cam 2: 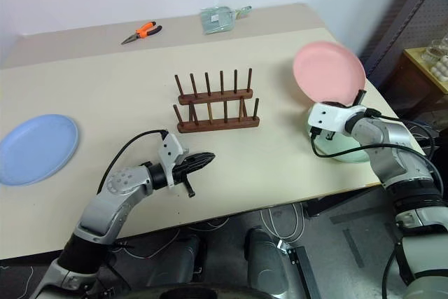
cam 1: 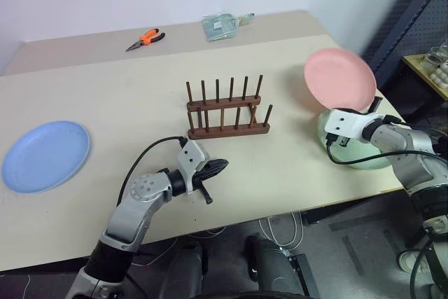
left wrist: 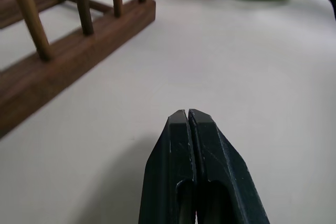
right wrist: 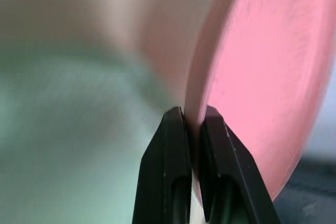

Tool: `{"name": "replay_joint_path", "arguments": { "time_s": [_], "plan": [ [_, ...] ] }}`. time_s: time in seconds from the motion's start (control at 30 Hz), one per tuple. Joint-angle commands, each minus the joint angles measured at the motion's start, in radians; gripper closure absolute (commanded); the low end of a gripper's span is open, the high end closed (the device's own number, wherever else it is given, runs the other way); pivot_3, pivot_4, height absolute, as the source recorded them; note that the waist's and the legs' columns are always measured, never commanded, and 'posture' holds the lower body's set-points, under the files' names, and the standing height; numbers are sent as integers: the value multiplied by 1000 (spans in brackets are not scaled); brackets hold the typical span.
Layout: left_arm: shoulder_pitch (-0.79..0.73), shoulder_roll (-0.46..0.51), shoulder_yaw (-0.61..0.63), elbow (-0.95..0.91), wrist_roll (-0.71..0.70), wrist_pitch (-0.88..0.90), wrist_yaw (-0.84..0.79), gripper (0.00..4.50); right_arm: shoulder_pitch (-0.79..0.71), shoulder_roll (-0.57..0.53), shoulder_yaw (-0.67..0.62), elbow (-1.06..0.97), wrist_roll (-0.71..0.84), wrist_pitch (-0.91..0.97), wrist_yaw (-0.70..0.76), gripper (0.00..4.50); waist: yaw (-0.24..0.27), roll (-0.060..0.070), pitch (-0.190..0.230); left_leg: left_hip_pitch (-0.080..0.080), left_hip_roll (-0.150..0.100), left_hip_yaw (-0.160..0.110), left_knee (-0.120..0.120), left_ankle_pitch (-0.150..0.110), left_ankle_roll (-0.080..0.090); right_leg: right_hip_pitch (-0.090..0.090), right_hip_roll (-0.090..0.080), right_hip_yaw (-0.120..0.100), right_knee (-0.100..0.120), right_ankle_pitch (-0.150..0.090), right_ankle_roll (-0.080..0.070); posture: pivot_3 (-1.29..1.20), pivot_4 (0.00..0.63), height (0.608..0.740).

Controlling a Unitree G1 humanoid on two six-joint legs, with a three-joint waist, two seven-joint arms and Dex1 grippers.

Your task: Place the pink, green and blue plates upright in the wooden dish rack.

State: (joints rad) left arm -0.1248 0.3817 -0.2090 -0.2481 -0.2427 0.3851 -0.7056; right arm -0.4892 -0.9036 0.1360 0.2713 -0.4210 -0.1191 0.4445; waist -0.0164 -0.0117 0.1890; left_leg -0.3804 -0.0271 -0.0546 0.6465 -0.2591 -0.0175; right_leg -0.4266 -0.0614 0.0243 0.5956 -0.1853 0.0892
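R gripper pinches pink plate rim, half-hiding green plate; L gripper closed, empty.

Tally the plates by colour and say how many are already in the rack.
Pink plate: 1, held by the right gripper
Green plate: 1, on the table
Blue plate: 1, on the table
In the wooden dish rack: 0
Total plates: 3

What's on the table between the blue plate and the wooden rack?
Nothing: bare tabletop lies between the blue plate and the wooden rack, as the left eye view shows.
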Motion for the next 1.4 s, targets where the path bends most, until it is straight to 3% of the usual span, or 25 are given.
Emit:
{"name": "replay_joint_path", "arguments": {
  "time_s": [0.03,0.1,0.2,0.27,0.37,0.9,1.03,1.13,1.3,1.4],
  "plan": [
    [-2,3,49,-45,-27,-9,12,4500,-5,109,-174,-289,345,121,73,4461,0,-1,1,0,0,0,0,0,0,0,0,0,0,0,0,0,150,739],
    [-6,1,73,-42,-47,-8,13,4500,-12,254,-279,-516,759,401,100,4461,-3,-2,1,-1,2,-1,1,0,0,0,2,0,0,0,0,0,150,739],
    [-17,5,90,-34,-64,-12,4,4500,-18,334,-352,-695,1140,638,98,4461,7,-1,2,-1,3,-6,1,0,0,0,3,-1,1,2,-2,0,150,739],
    [-22,8,97,-35,-72,-14,-1,4500,-22,350,-373,-746,1270,716,78,4461,12,-1,2,-4,3,-7,2,0,0,0,3,-3,0,2,-3,0,150,739],
    [-28,11,101,-34,-73,-12,0,4500,-13,344,-360,-744,1319,785,59,4461,9,-2,2,-5,2,-6,3,0,0,0,0,-3,-1,2,-4,0,150,739],
    [-4,16,88,-66,-60,-8,14,4500,-12,328,-262,-485,1196,795,207,4461,4,-1,2,-7,1,-4,2,0,0,-3,1,-3,-1,2,-3,0,150,739],
    [-4,18,87,-66,-61,-7,12,4500,-4,305,-246,-481,1104,737,236,2980,4,-1,2,-7,1,-4,2,0,0,-3,1,-3,-1,2,-3,0,150,739],
    [-2,21,84,-69,-60,-5,10,4500,23,227,-221,-503,962,637,263,1487,6,-1,2,-7,1,-4,2,0,0,-3,1,-3,-1,2,-3,0,150,739],
    [6,25,77,-75,-66,2,6,4500,186,36,-260,-559,814,558,322,1487,8,-2,2,-9,0,-4,2,0,0,-3,0,-4,-2,2,-3,0,150,739],
    [4,25,68,-67,-63,-1,0,4500,267,-11,-271,-549,743,556,296,1487,3,-2,2,-8,0,-3,3,0,0,-4,-1,-3,-2,0,0,0,150,739]
  ]
}}
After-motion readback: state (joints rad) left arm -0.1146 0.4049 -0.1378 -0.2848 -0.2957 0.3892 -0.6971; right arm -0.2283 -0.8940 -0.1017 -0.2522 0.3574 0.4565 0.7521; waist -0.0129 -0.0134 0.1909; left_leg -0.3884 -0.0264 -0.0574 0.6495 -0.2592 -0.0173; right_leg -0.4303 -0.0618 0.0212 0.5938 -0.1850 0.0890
